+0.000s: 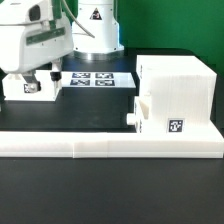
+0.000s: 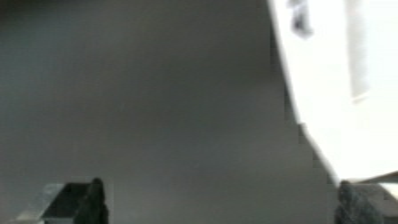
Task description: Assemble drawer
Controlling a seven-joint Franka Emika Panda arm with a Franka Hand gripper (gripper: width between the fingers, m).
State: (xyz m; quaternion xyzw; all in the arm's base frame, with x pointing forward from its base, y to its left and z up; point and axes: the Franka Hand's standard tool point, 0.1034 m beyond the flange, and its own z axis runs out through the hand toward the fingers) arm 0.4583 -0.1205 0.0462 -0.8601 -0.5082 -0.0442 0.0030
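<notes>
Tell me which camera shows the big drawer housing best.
The exterior view: the housing stands whole at that view's right, with a tray in its left side. The wrist view shows only a blurred white piece, which cannot be identified.

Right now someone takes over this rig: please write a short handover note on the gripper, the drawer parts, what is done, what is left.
Gripper: open, empty, by the loose tray at the exterior view's left.
Housing: upright by the border wall, at the exterior view's right.
Done: the other tray appears seated in the housing's side, knob outward; how deep I cannot tell.
Left: grasp the loose tray and slide it into the housing.
</notes>
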